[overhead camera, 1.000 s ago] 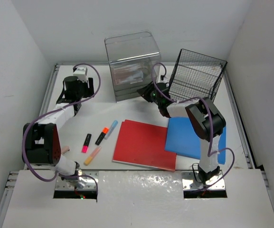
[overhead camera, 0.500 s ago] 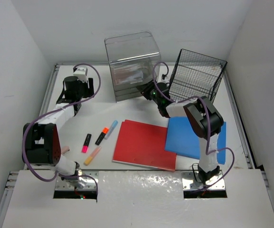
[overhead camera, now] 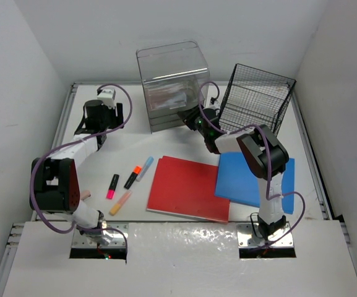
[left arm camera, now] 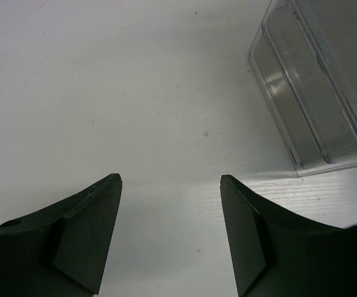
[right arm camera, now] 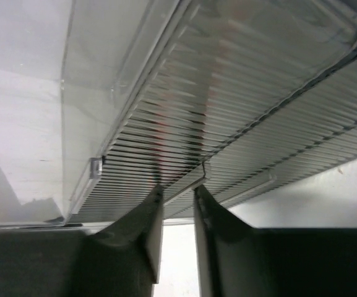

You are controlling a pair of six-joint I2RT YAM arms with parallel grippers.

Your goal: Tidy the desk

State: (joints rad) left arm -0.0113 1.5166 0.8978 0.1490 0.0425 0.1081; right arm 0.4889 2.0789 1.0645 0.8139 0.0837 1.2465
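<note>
White desk [overhead camera: 135, 142] lay under both arms. Clear box [overhead camera: 172, 83] sat back centre. Right gripper [right arm camera: 178, 189] was nearer, box's front lip dead ahead, jaws narrow; grip couldn't be told. Left gripper [left arm camera: 171, 179] spread, empty, left of box.

The top view looked down from above and behind over the whole bench [overhead camera: 135, 142]; the left wrist view faced down, close over bench and a box [left arm camera: 314, 93] corner; the right wrist view sat hard against that box, shared by all three.
</note>
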